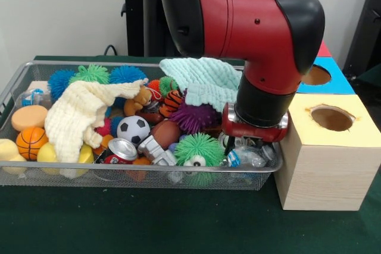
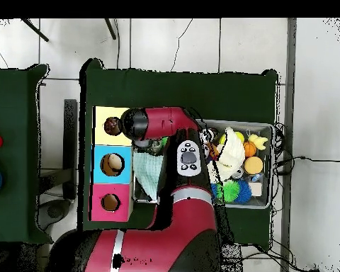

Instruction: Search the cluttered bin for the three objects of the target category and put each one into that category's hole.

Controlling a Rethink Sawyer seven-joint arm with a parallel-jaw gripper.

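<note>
My gripper (image 1: 243,147) reaches down into the right end of the wire mesh bin (image 1: 18,81), right over a crumpled clear plastic bottle (image 1: 249,157) and beside a green spiky ball (image 1: 198,149). The red wrist hides how it stands. A soda can (image 1: 121,150), a soccer ball (image 1: 133,129), a brown football (image 1: 166,133), a purple spiky ball (image 1: 194,116), a cream cloth (image 1: 74,114) and a mint cloth (image 1: 205,81) fill the bin. In the overhead view the arm (image 2: 162,122) covers the gripper and the bin's (image 2: 269,127) left part.
A wooden box with a yellow top and round hole (image 1: 331,118) stands just right of the bin, with a blue-topped box (image 1: 317,75) behind it. The overhead view shows yellow (image 2: 102,117), blue (image 2: 112,164) and pink (image 2: 110,202) boxes in a row.
</note>
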